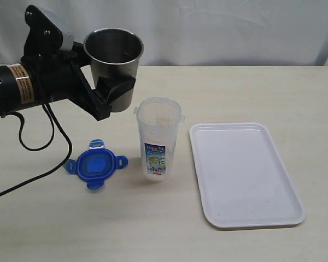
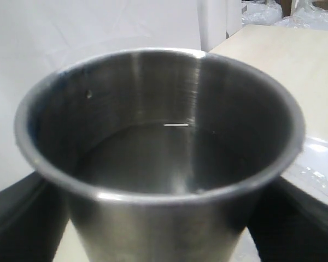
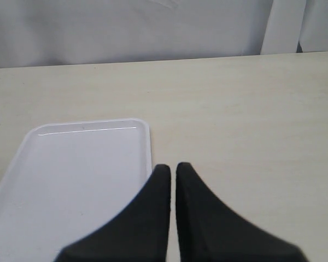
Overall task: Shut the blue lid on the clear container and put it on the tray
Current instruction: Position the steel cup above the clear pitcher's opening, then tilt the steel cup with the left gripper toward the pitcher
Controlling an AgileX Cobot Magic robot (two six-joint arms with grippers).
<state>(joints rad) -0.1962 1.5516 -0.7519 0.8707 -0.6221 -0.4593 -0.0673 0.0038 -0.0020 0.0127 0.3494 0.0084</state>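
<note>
The clear container (image 1: 158,139) stands upright and uncovered in the middle of the table, its printed label facing the exterior view. The blue lid (image 1: 96,164) lies flat on the table to its left, apart from it. The white tray (image 1: 246,174) lies to the container's right and holds nothing. My left gripper (image 1: 116,90) hangs above the table behind the lid, shut on a steel cup (image 1: 113,54); the cup (image 2: 153,136) fills the left wrist view. My right gripper (image 3: 173,166) is shut with nothing in it, short of the tray, and does not show in the exterior view.
The left arm (image 1: 38,76) and its black cable (image 1: 44,147) reach in from the left edge, the cable trailing on the table near the lid. A white cloth backdrop (image 1: 218,27) runs behind the table's far edge.
</note>
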